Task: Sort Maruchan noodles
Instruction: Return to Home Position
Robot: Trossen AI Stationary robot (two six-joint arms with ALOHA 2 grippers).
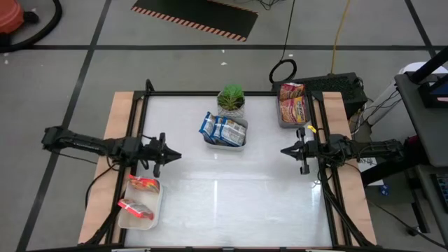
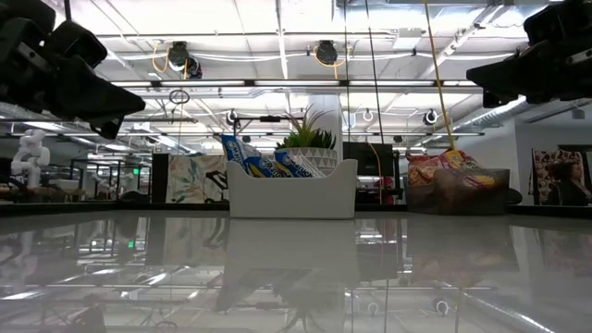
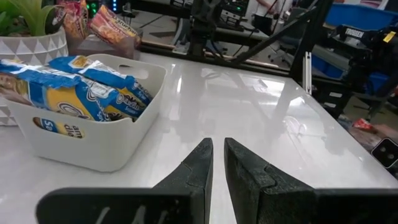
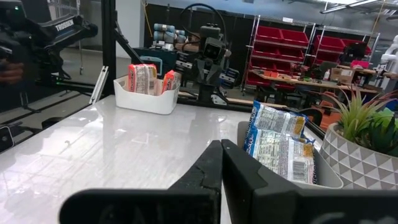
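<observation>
Hanging over the left side of the glossy white tabletop (image 1: 231,203), my left pincer (image 1: 175,155) is drawn in to a narrow slit and grasps nothing. My right pincer (image 1: 285,150) hangs over the right side with its fingers pressed together, likewise empty. The two point at each other, well apart.

I count three containers. A white plastic bin (image 1: 225,145) stands mid-table in the far half and holds what look like three blue-white Maruchan noodle packets (image 1: 220,128), set on edge. A grey rectangular tray (image 1: 292,126) sits at the far right corner with pink-red and yellow noodle packets (image 1: 292,105); I make out at least two, but the pile is too jumbled for a sure count. A shallow white tray (image 1: 131,221) lies at the near left corner with two orange-red noodle packets (image 1: 143,185) plain from above. One green potted plant (image 1: 232,98) in a patterned white pot stands just behind the white bin.

The tabletop mirrors the ceiling lights. Black frame rails (image 1: 140,112) run along its left, right and far edges, with wooden strips (image 1: 119,112) outside them. Beyond lie a grey floor crossed by black tape lines, a dark mat with a red-and-black striped edge (image 1: 196,17) and racks of red storage bins (image 4: 280,43).

The middle and near half of the table lie open between my pincers. My left one hangs just past the white tray's far end, and my right one is close to the right rail.
</observation>
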